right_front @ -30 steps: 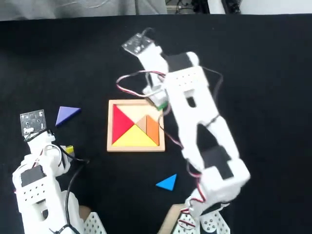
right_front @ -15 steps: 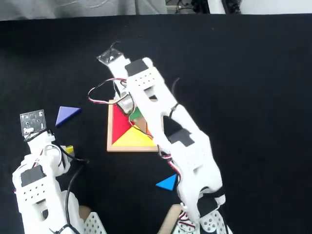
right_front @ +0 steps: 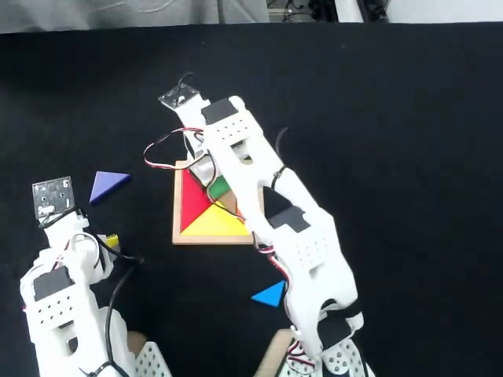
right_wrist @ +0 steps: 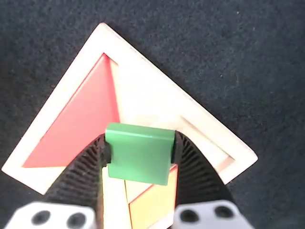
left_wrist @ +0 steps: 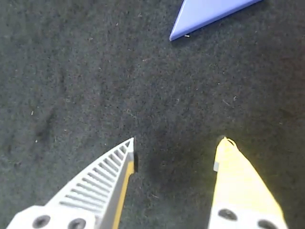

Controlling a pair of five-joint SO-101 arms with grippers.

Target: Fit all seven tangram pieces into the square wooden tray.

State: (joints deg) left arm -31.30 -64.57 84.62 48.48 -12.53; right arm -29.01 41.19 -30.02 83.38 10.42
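Observation:
The square wooden tray point(right_front: 178, 236) point(right_wrist: 209, 135) lies mid-table with a red triangle point(right_front: 193, 201) point(right_wrist: 76, 125), a yellow triangle point(right_front: 216, 225) and an orange piece inside. My right gripper point(right_front: 214, 184) point(right_wrist: 138, 148) hangs over the tray's upper part, shut on a green piece point(right_wrist: 138, 153) point(right_front: 219, 187). A purple triangle point(right_front: 107, 185) point(left_wrist: 209, 14) lies left of the tray. A blue triangle point(right_front: 269, 294) lies in front of the tray. My left gripper point(left_wrist: 176, 150) point(right_front: 106, 242) stands open over bare cloth near the purple triangle.
The black cloth covers the whole table. The right arm point(right_front: 271, 228) stretches across the tray's right side and hides part of it. The left arm's base point(right_front: 63, 314) stands at the front left corner.
The right arm swung left from beside the tray's right edge to over the tray, carrying the green piece. The left arm stayed still.

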